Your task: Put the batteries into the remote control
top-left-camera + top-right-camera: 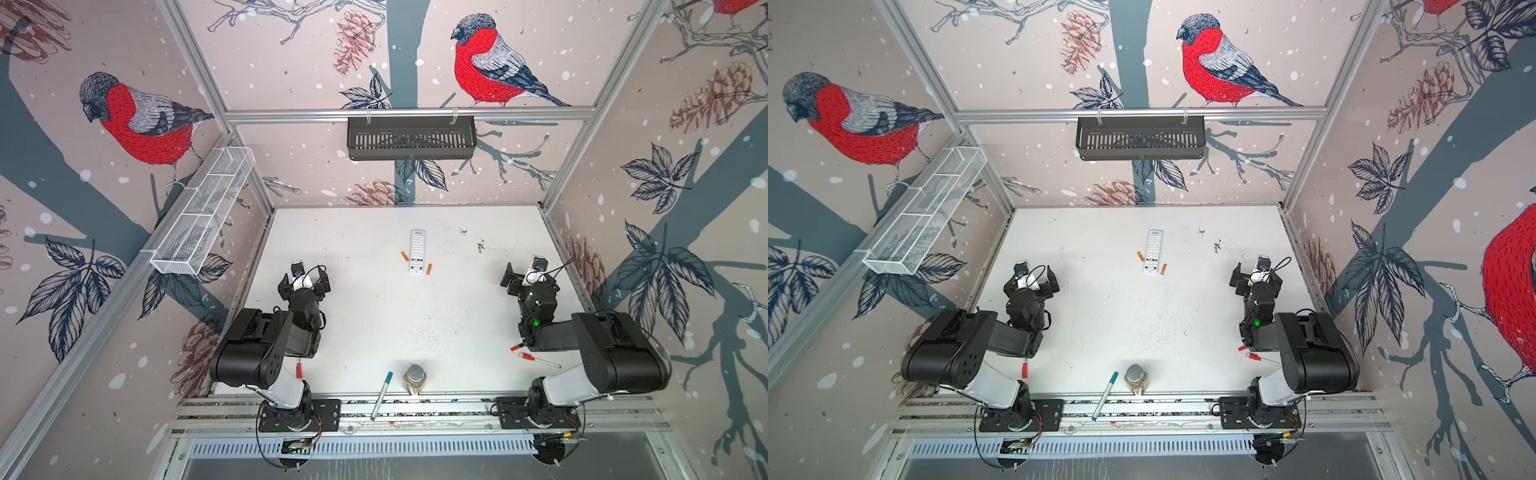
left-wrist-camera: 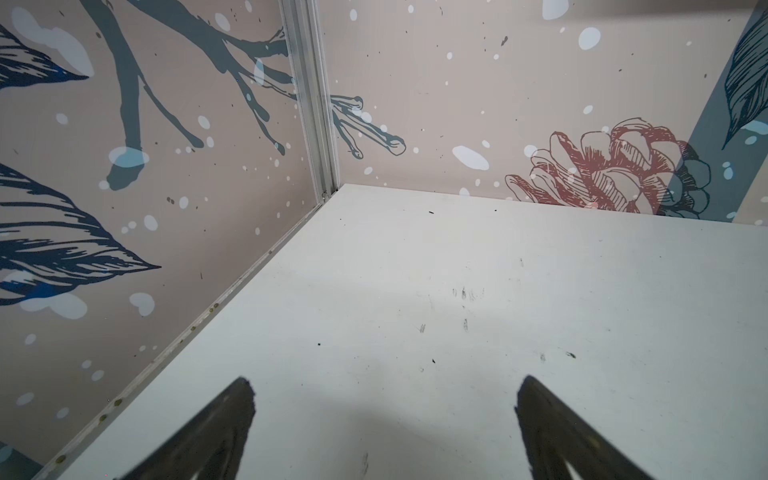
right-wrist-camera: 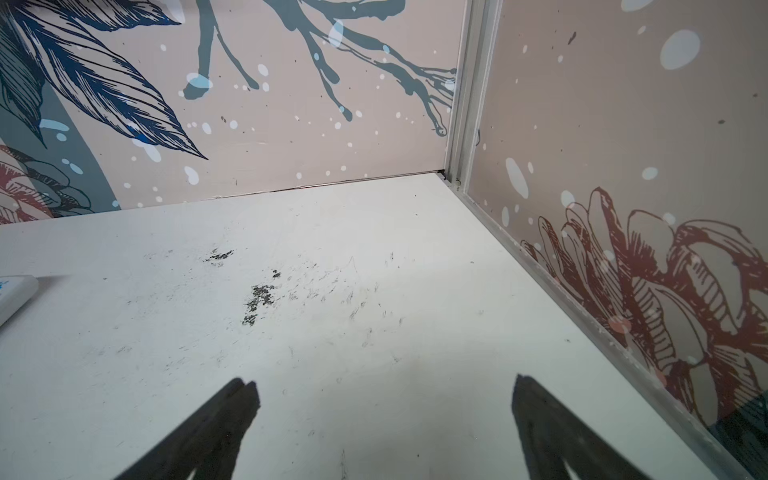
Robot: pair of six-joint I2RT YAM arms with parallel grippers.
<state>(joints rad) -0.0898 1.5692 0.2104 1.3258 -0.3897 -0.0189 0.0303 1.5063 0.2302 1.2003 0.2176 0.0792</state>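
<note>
The left claw (image 2: 384,384) and right claw (image 3: 382,384) hang spread, empty. The remote (image 1: 417,251) lies buttons-up on the counter (image 1: 374,316), batteries (image 1: 404,256) either side.

Black-and-white arms (image 1: 249,345), thin black cables (image 1: 559,267), one green light (image 1: 536,322)

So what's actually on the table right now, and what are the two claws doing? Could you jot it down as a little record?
Remote control: flat on the table, buttons up, towards the far side
Batteries: two orange cells lying loose, one on each side of the remote
Left gripper: open, empty, over bare table
Right gripper: open, empty, over bare table
Near edge: jar, teal-capped marker
Batteries loaded: not yet
</note>
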